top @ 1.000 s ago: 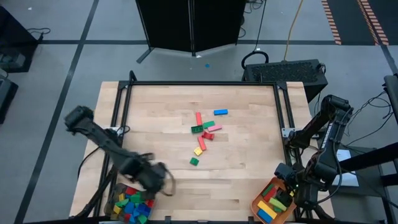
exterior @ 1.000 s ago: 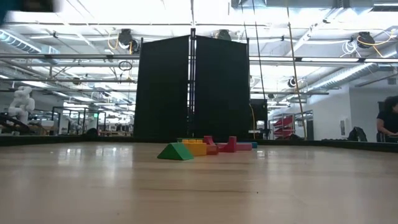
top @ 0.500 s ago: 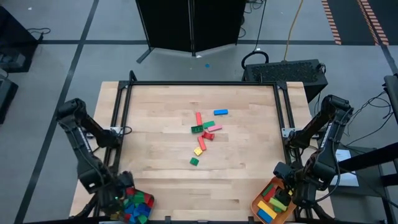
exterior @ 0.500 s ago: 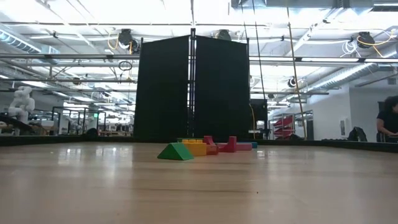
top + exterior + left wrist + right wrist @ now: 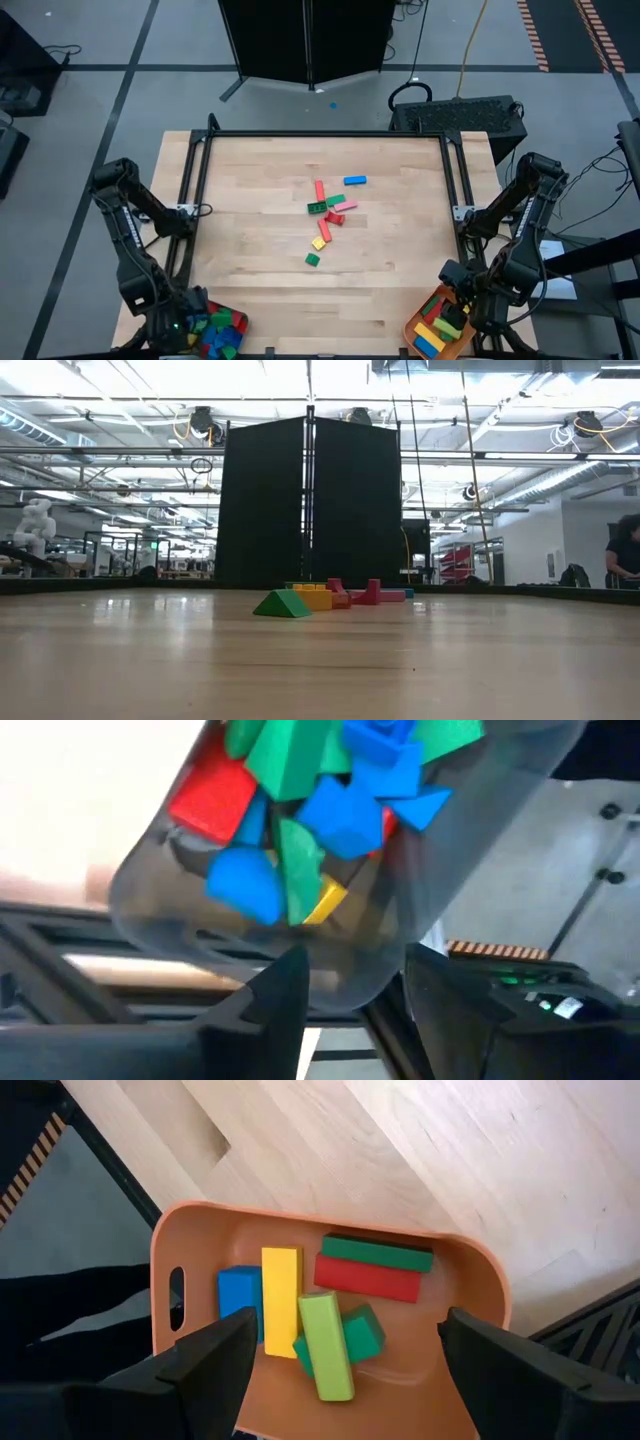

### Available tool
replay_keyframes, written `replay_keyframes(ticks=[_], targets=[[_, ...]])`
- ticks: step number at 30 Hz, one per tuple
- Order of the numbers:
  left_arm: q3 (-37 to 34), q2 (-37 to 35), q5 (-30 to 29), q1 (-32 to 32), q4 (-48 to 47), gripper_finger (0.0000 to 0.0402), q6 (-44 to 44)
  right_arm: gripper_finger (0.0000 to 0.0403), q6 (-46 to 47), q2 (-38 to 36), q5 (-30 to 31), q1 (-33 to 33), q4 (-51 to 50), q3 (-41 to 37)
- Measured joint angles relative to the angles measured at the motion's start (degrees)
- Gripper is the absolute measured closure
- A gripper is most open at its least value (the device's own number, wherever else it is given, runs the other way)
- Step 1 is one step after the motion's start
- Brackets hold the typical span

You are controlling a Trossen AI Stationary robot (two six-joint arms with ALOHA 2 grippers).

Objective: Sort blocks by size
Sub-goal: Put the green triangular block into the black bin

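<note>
Two parted fingers (image 5: 340, 1365), over blocks (image 5: 325, 1345)

Left arm swinging back off the table to the grey bin

The dark left arm is pulling away from the wooden tabletop's near-left part, folding back outside the table's left rail, so that its two-finger left gripper (image 5: 172, 322) is now hanging over the translucent grey plastic container (image 5: 440, 870) of small red, blue, green and yellow plastic blocks (image 5: 222, 330) at the near-left corner. Over the last half second it is only easing slightly nearer to the table's front edge, and its dark fingers (image 5: 262, 1010) are spreading apart.
</note>
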Motion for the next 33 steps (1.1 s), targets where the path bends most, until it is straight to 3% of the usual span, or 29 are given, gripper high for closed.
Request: replay_keyframes(ticks=[4,10,12,14,17,20,26,33], targets=[[0.0,0.0,-4.6,3.0,-2.0,0.0226,-1.7,0.0099,0.0,0.0,0.1,0.0,0.0,0.0],[0.0,0.0,-31.9,15.6,-3.9,0.0224,-1.5,0.0099,0.4,0.0,2.2,0.0,0.0,0.0],[0.0,0.6,-38.4,21.4,-1.4,0.0224,4.7,0.0099,0.4,0.0,3.1,0.0,0.0,0.0],[0.0,2.0,-42.3,26.2,6.0,0.0223,19.9,0.0099,0.4,0.0,4.4,0.0,-0.1,0.0],[0.0,5.8,-42.9,31.6,19.6,0.0223,47.6,0.0099,0.0,0.0,5.9,0.0,-0.3,0.0],[0.0,10.0,-39.8,36.7,29.1,0.0223,61.9,0.0099,0.0,0.0,6.3,0.0,-0.5,0.0],[-2.0,15.9,-28.6,42.6,41.9,0.0224,72.0,0.0099,0.4,0.0,6.1,0.0,-0.4,0.0],[-13.6,16.9,-24.8,45.5,57.4,0.0224,75.9,0.0099,0.4,0.0,6.0,0.0,-0.1,0.0]])
